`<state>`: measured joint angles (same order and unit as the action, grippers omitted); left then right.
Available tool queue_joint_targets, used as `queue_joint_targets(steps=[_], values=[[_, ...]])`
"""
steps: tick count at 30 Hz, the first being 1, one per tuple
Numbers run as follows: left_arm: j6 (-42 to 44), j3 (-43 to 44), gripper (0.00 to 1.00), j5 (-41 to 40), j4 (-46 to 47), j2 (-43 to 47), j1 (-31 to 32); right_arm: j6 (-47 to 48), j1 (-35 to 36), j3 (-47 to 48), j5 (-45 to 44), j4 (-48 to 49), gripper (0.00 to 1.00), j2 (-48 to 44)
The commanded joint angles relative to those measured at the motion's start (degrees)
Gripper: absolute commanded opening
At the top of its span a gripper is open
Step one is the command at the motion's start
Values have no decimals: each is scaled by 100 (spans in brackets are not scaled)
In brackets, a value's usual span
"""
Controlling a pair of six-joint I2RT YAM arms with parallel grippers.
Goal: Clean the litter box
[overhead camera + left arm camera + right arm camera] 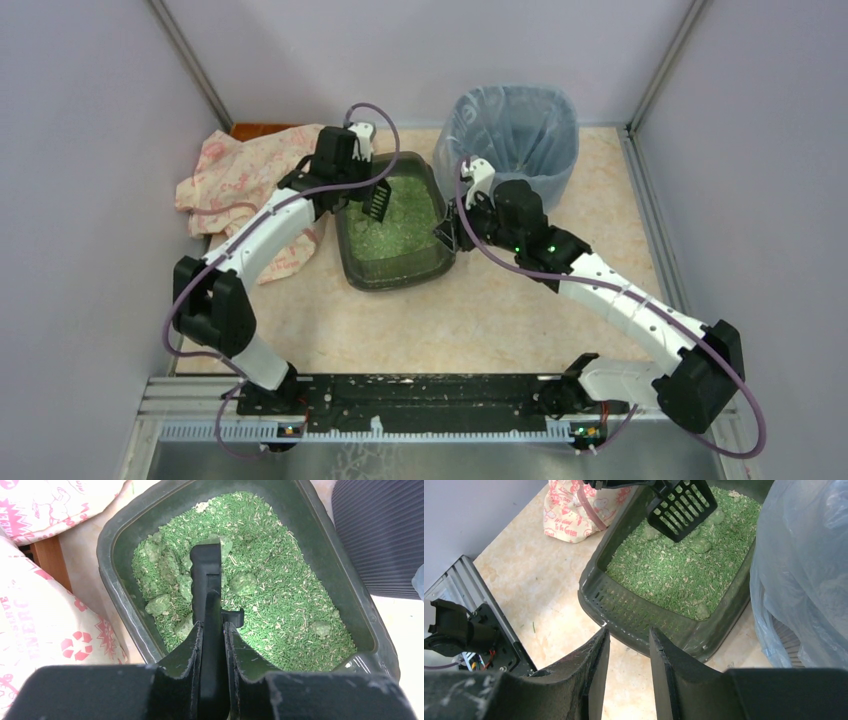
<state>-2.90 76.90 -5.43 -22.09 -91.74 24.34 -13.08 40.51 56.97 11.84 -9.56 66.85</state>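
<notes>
The litter box [396, 281] is a dark grey-green tray at the table's middle, filled with green litter [392, 228] and pale clumps [159, 605]. My left gripper [213, 630] is shut on the handle of a black slotted scoop [206, 575], whose head [681, 505] hangs tilted just above the litter at the far left of the tray. My right gripper [629, 635] is open at the box's near right corner [634, 615]. Its fingertips reach the rim's outer edge, with only bare table showing between them.
A bin lined with a blue-grey bag [515, 130] stands right behind the box, close to my right arm [804, 570]. A pink-printed cloth bag [245, 175] lies to the left over a wooden block [47, 560]. Grey walls close in three sides.
</notes>
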Motion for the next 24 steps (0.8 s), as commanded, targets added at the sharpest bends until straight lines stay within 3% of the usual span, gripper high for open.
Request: queue_joint_targets(steps=[1,14,20,24], values=[[28,564,0,288,-900,-369,27,24,-70,53,105,297,35,-120],[-34,2029,0,1443,-1728,-1789,1,34,-183,-54,117,292,35,-197],[-122,1954,0,1734,-1771,-1804,-6,38,-261,-137,108,286,35,-274],[-53,1768,0,1357,-1909,-1734,-78,38,-268,-187,109,293,35,-335]])
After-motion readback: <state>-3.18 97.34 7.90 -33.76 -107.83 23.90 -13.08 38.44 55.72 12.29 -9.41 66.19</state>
